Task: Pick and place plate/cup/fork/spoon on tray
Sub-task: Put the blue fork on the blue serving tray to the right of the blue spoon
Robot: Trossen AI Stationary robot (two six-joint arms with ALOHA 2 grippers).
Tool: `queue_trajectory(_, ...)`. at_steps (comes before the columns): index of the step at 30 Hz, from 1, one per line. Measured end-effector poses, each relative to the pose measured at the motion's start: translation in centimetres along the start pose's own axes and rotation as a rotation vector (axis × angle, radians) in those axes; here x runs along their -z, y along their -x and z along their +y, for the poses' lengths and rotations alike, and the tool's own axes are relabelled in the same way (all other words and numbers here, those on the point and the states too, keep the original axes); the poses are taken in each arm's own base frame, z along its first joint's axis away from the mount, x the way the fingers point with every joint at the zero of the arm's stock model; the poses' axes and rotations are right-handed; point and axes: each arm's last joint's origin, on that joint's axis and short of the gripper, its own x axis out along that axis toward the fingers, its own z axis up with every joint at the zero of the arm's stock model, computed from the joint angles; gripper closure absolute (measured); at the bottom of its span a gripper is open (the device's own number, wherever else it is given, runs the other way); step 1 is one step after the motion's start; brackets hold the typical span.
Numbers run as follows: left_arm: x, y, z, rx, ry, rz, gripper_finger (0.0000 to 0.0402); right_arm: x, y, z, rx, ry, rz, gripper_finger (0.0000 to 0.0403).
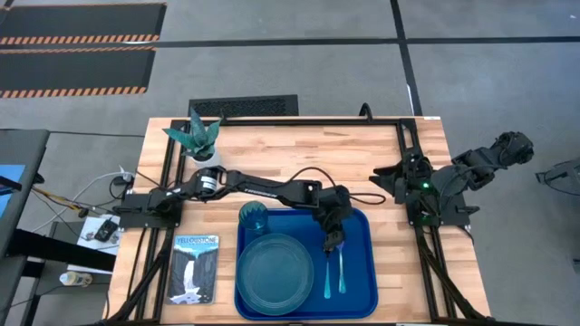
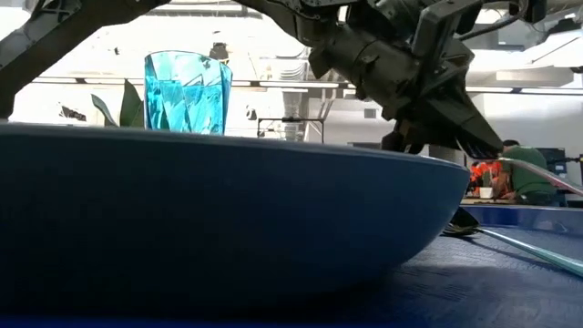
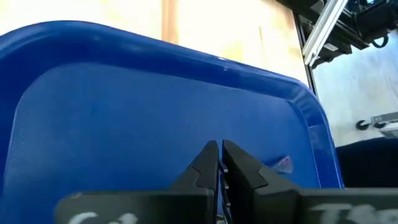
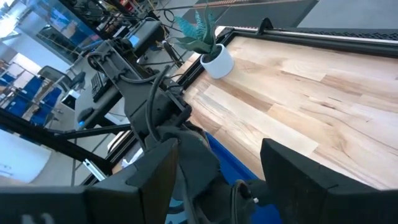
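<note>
The blue tray (image 1: 362, 226) lies at the table's near middle. On it the teal plate (image 1: 275, 268) lies flat, and the cup (image 1: 253, 217) stands upright beyond the plate. The spoon (image 1: 328, 272) lies on the tray floor right of the plate, its dark bowl (image 2: 460, 222) at the far end. The fork (image 1: 342, 272) is held up beside it. My left gripper (image 1: 333, 243) is over the tray at the fork's far end, its fingers (image 3: 219, 160) closed to a thin slit. My right gripper (image 1: 399, 177) is open and empty, off the tray to the right. My left gripper is shut on the fork's far, head end, slanting down from the far side; the fingers themselves hide the place of contact. The fork's handle (image 2: 542, 178) slants down from the fingertips toward the table's near edge, above the tray floor. Its near end is out of the low view.
A spiky teal plant in a white pot (image 1: 201, 140) stands at the far left. A waterfall-picture booklet (image 1: 195, 267) lies left of the tray. Bare wood (image 1: 362, 154) stretches beyond the tray. A person (image 2: 515, 178) shows in the room behind.
</note>
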Motion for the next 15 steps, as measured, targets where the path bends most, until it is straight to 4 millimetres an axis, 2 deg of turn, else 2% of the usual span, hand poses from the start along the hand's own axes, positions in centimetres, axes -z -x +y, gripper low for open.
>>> queue_trajectory(15,0.07,0.01,-0.01,0.015,0.002,0.012,0.0397,0.03,0.0,-0.02,0.001,0.003,0.004,0.0149)
